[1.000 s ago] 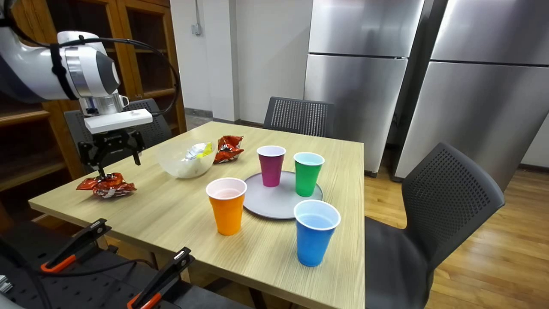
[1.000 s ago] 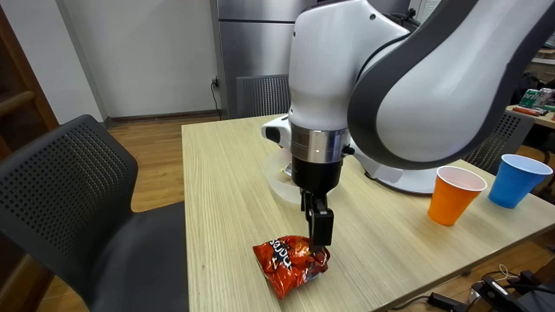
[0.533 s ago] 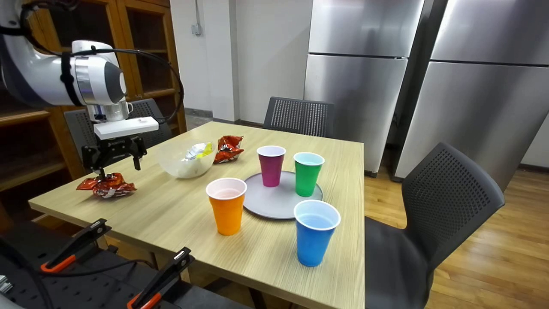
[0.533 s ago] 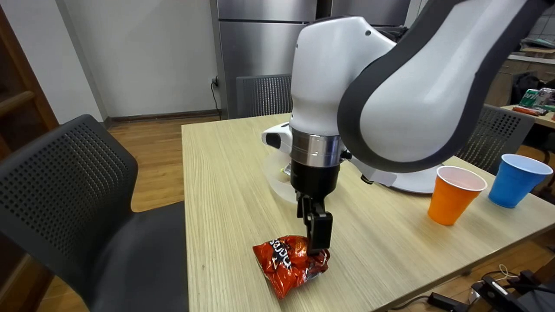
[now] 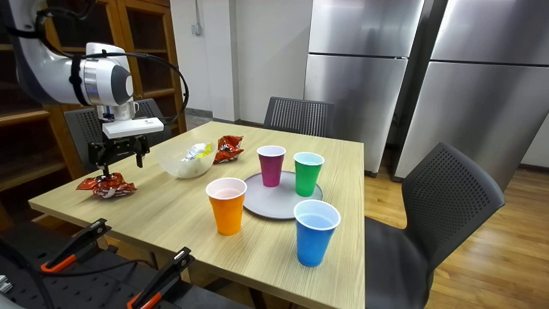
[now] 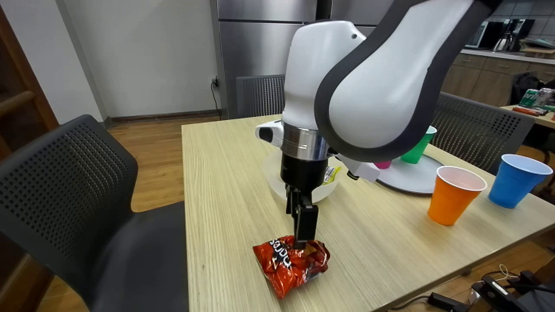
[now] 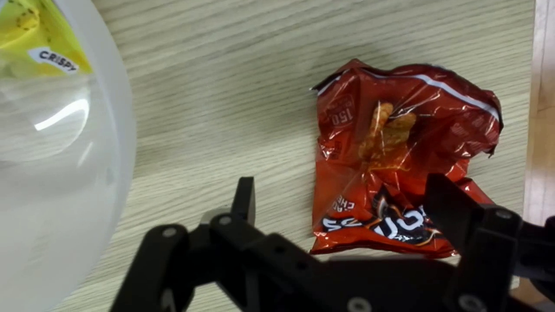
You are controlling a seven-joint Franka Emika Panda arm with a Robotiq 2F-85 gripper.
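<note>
While the end effector (image 5: 123, 170) stands spread, the red chip bag (image 7: 386, 147) lies beneath one finger (image 7: 453, 212).

Around me the light is bright and even, seemingly from overhead. Sheens streak the stainless-steel refrigerators (image 5: 356, 98); the wooden cabinet (image 5: 148, 25) stands dim. Wide-angle stretch leans the blue cup (image 6: 514, 186) outward in an exterior view. In the wrist view, curved glare crosses the translucent bowl (image 7: 43, 216) and glints fleck the Doritos bag (image 7: 390, 160).
</note>
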